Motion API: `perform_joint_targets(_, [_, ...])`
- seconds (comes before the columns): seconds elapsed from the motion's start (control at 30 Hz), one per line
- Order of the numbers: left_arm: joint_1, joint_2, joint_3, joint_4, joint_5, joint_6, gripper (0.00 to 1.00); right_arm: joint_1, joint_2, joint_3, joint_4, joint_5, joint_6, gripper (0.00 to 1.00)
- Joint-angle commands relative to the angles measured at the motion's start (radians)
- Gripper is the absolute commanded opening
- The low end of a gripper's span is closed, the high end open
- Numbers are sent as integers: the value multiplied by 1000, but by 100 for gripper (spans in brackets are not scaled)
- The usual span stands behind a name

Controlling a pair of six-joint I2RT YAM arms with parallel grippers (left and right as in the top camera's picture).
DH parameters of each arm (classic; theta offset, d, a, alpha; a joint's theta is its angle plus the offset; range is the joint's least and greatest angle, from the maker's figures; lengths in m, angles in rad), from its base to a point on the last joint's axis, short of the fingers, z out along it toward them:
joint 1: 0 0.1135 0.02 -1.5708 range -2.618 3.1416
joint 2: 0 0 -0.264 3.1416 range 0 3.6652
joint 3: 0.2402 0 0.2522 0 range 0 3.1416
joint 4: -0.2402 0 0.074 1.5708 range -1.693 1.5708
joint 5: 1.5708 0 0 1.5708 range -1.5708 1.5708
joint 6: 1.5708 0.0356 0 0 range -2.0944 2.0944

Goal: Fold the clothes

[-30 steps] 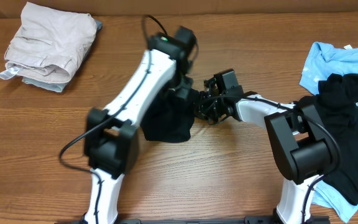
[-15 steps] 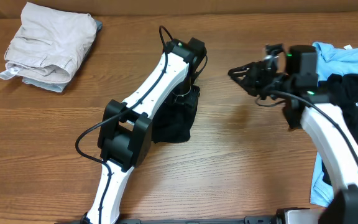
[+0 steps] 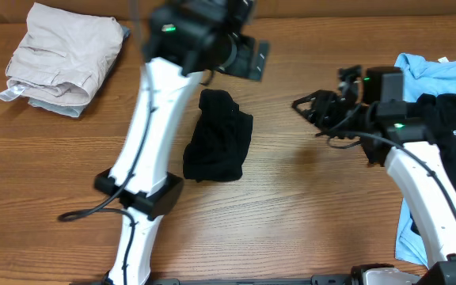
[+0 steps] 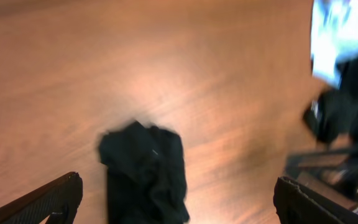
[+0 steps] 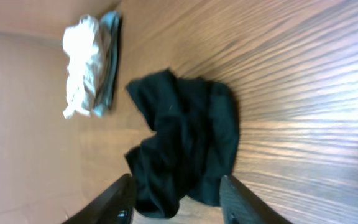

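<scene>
A black garment (image 3: 218, 136) lies in a bunched, folded heap on the wooden table (image 3: 307, 206), with nothing touching it. My left gripper (image 3: 248, 59) is raised high above the garment's far end and looks blurred from above. In the left wrist view the black garment (image 4: 145, 171) lies far below the left gripper (image 4: 178, 199), whose fingers (image 4: 55, 198) are spread wide and empty. My right gripper (image 3: 311, 109) hovers to the garment's right, pointing at it. In the right wrist view the right gripper (image 5: 176, 199) stands open, apart from the black garment (image 5: 185, 143).
A folded stack of beige and grey clothes (image 3: 66, 55) sits at the back left, also seen as a beige stack (image 5: 89, 62) from the right wrist. A heap of light blue and black clothes (image 3: 442, 119) covers the right edge, beneath the right arm.
Both grippers have let go of the black garment and opened. The left arm rose up and back. The right arm pulled away to the right.
</scene>
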Motion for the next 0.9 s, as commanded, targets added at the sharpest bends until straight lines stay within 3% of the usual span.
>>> perform_joint_targets(0.0, [80, -68, 60, 5, -67, -41, 100, 130, 2, 2, 6, 80, -71, 59])
perform_joint_targets(0.13, [187, -80, 61, -8, -101, -40, 100, 346, 43, 2, 82, 174, -146, 69])
perform_joint_targets(0.37, [341, -78, -32, -8, -98, -36, 100, 573, 155, 3, 275, 282, -141, 68])
perform_joint_targets(0.6, [401, -78, -208, 1, -98, -35, 100, 566, 321, 3, 319, 308, -35, 67])
perform_joint_targets(0.77, [400, -78, -341, 29, -98, -16, 100, 488, 344, 3, 142, 374, 236, 60])
perform_joint_targets(0.87, [397, -78, -396, 48, -98, -16, 100, 441, 344, 3, 23, 372, 285, 61])
